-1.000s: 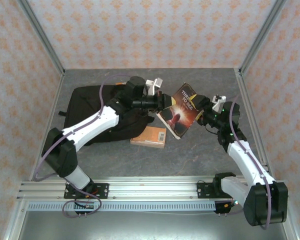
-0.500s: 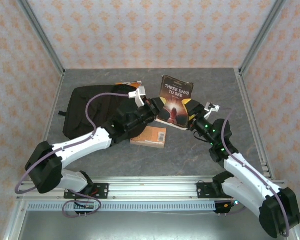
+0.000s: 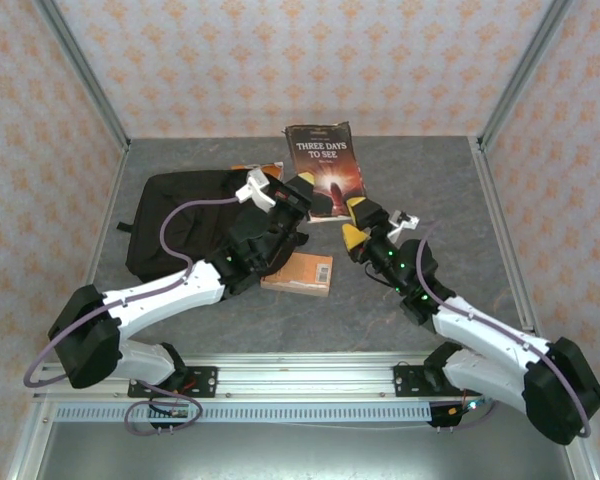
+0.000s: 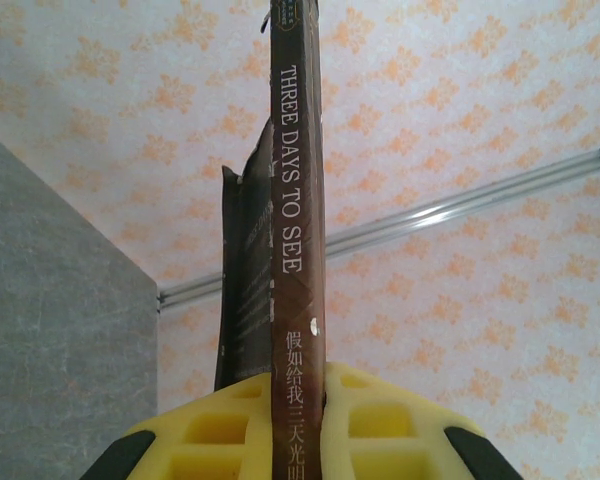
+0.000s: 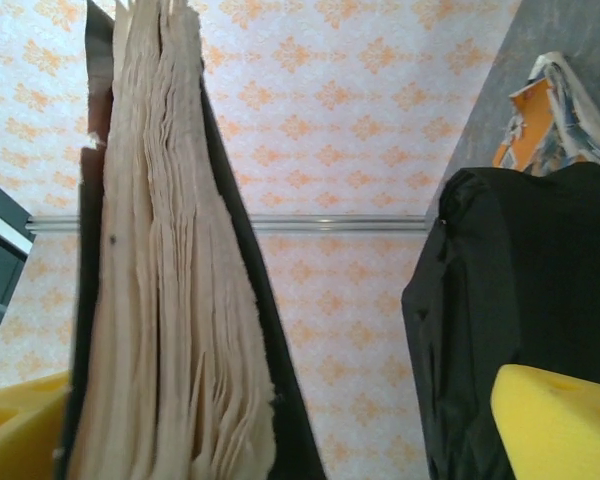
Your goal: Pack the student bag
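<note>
My left hand (image 4: 298,392) is clenched on the book (image 3: 325,168) spine, upright. My right hand (image 3: 356,222) is released beside its pages. Student bag (image 3: 185,225) lies left on the surface (image 3: 435,190). Risk: with only 1 pinch, the book may pivot and slip.

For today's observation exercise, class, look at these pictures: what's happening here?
The left pincer is shut on the spine of the book Three Days to See, holding it up off the table. The right pincer is open beside its pages. The student bag lies on the table, another book beside it.
</note>
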Available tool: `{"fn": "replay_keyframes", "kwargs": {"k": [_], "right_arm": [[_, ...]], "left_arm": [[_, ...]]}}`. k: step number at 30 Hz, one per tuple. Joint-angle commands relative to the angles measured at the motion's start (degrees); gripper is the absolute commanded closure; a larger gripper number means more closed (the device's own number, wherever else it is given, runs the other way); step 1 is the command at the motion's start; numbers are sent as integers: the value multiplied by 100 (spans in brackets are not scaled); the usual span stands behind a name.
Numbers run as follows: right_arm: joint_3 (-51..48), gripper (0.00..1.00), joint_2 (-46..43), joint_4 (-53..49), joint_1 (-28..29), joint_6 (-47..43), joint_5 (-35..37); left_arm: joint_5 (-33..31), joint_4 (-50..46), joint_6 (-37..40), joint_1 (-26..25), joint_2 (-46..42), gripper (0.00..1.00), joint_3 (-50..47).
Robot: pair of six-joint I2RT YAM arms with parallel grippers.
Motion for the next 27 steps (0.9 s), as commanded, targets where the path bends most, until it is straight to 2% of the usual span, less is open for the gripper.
{"fn": "replay_keyframes", "kwargs": {"k": [1, 6, 9, 12, 14, 15, 18, 20, 23, 25, 27], "right_arm": [[577, 9, 324, 678, 91, 200, 268], [953, 27, 663, 753, 103, 261, 288], [995, 43, 669, 626, 112, 181, 344], [982, 69, 504, 135, 108, 0, 632], [980, 93, 300, -473, 100, -162, 940], [999, 99, 203, -740, 100, -269, 1049], [1059, 100, -161, -1570, 46, -762, 1242], [1171, 100, -529, -2469, -59, -1182, 1376], [1355, 100, -1019, -3845, -175, -1824, 1719], [1432, 100, -1226, -4510, -261, -2174, 1796], [1438, 100, -1312, -4825, -349, -2524, 1652]], "left_arm": [[-339, 590, -181, -82, 59, 100, 87], [-419, 425, -223, -140, 124, 100, 116], [-480, 291, -289, -160, 165, 100, 124], [-420, 79, -280, -153, 211, 100, 217], [-316, -219, -222, -156, 223, 99, 326], [-292, -404, -160, -160, 206, 94, 376], [-245, -1233, 427, -160, 35, 69, 551], [-288, -2561, 994, -73, -105, 53, 951], [-623, -5160, 1821, 138, 120, 42, 2131], [-677, -6364, 2077, 347, 476, 33, 2789], [-344, -7091, 2412, 611, 853, 29, 3350]]}}
